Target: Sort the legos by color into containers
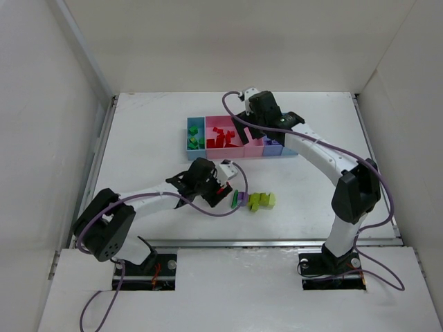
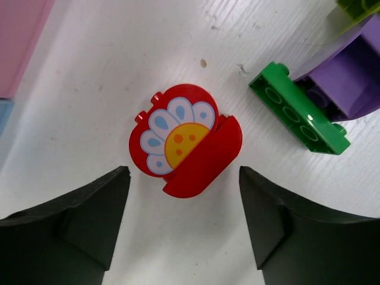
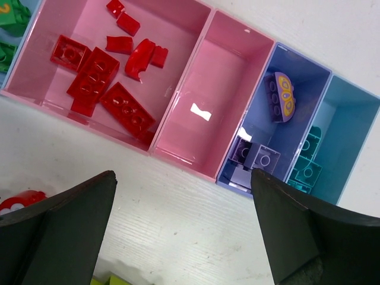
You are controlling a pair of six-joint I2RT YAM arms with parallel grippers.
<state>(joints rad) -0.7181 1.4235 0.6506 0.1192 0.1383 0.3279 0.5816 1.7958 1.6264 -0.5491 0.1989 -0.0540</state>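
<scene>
left fingers (image 2: 77,225): apart, one on each side of the red flower piece (image 2: 184,139), neither touching it; nothing gripped.
red flower piece: flat on the table (image 2: 89,89), askew to me, with rounded edges. I judge a pinch could twist it or pop it out.
green brick (image 2: 297,116): near one finger, against a purple piece (image 2: 344,77); a skidding finger could knock it.
right fingers (image 3: 59,225): spread wide, empty, above the bins.
wide pink bin (image 3: 178,29): holds the reds; a careless release could land next door in the bare narrower pink bin (image 3: 225,77).
</scene>
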